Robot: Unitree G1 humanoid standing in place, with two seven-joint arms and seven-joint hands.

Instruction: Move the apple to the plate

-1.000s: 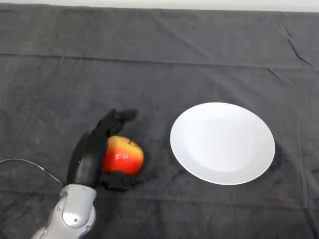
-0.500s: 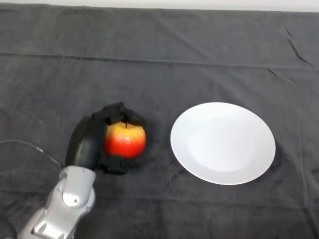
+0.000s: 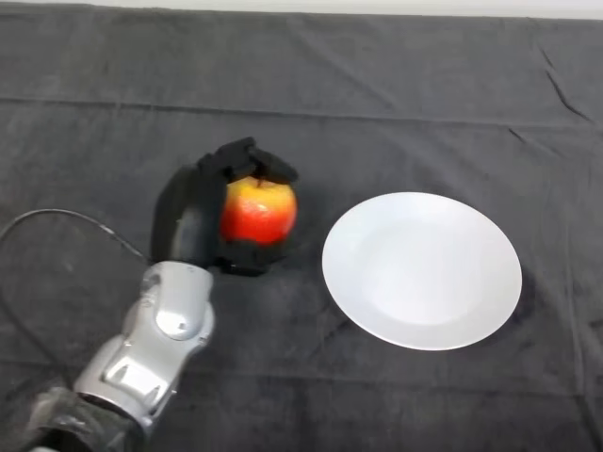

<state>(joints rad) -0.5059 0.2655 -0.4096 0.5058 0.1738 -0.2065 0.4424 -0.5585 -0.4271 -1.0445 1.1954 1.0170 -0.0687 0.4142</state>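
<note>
A red and yellow apple (image 3: 259, 209) sits in my black left hand (image 3: 193, 219), left of the middle of the view. The fingers (image 3: 247, 160) curl over the apple's top and the thumb (image 3: 247, 252) wraps under it, so the hand is shut on the apple. The apple looks lifted off the dark cloth. A white round plate (image 3: 421, 270) lies flat on the cloth to the right of the apple, a short gap away. The plate holds nothing. My silver-grey forearm (image 3: 155, 344) comes in from the lower left.
The dark cloth (image 3: 377, 94) covers the whole table, with a fold line running across the far part.
The hand has closed its fingers over the apple, then risen and moved away from me and a little right, toward the plate, carrying the apple. The plate has not moved.
</note>
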